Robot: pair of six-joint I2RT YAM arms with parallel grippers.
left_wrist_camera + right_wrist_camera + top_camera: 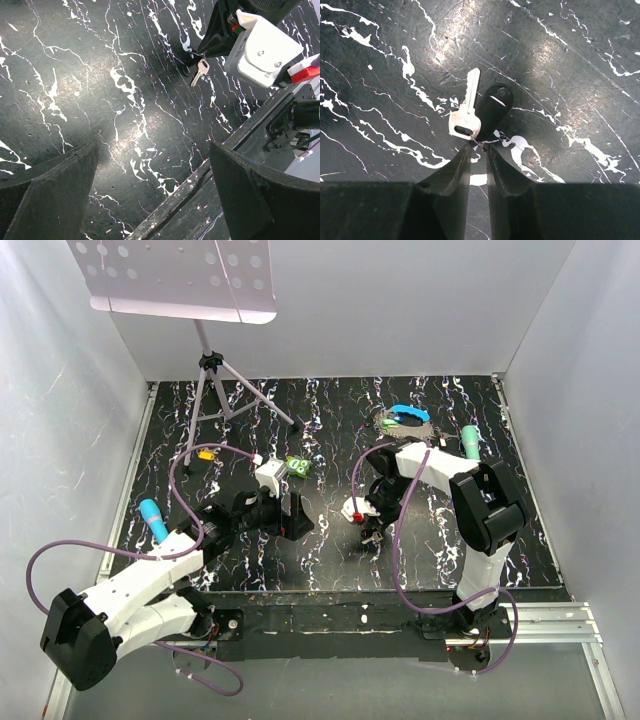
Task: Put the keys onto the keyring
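Now the left gripper [154, 150] is spread wide. The right gripper [480, 148] is almost pressed together by the silver key [465, 112]. I cannot tell if it pinches.

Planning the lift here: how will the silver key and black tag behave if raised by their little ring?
The silver key and black tag share one thin ring, so they will probably dangle and swing freely. Both look small and flat, likely light. The ring is fine wire between the tips of the right tool, so it could slip or twist.
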